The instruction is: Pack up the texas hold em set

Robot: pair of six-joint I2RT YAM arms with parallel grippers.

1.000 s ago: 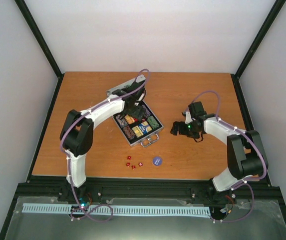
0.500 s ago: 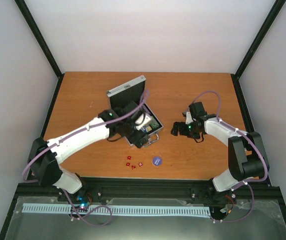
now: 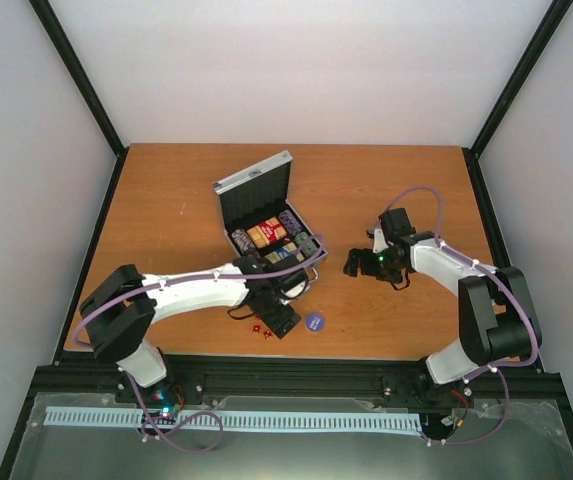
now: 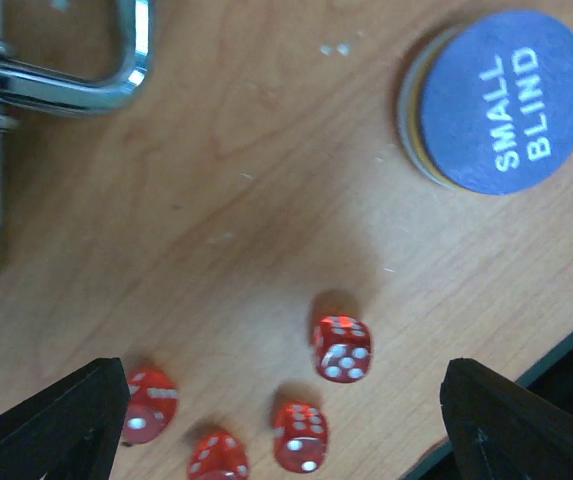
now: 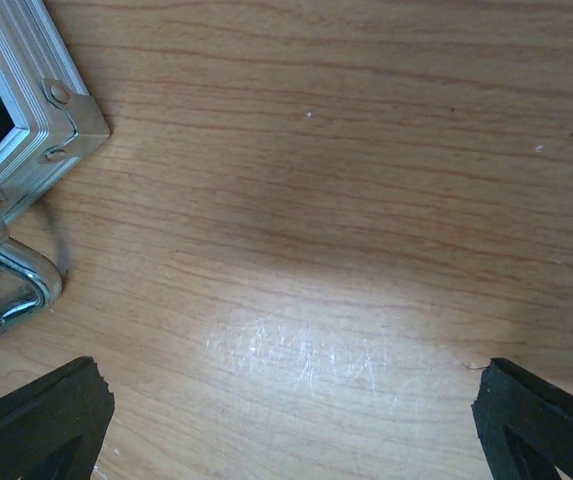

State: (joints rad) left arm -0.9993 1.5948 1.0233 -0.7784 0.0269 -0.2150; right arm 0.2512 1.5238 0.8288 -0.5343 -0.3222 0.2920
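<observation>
Left hand is swinging from the open case down over the red dice near the tabletop's near edge, fingers spread wide; dice probably next. Right hand's idling open.

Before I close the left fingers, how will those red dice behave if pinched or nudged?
The dice look small, hard and glossy, so they may squirt out of a pinch. Four lie loose and apart on the table, so a nudge would likely tumble or scatter them.
</observation>
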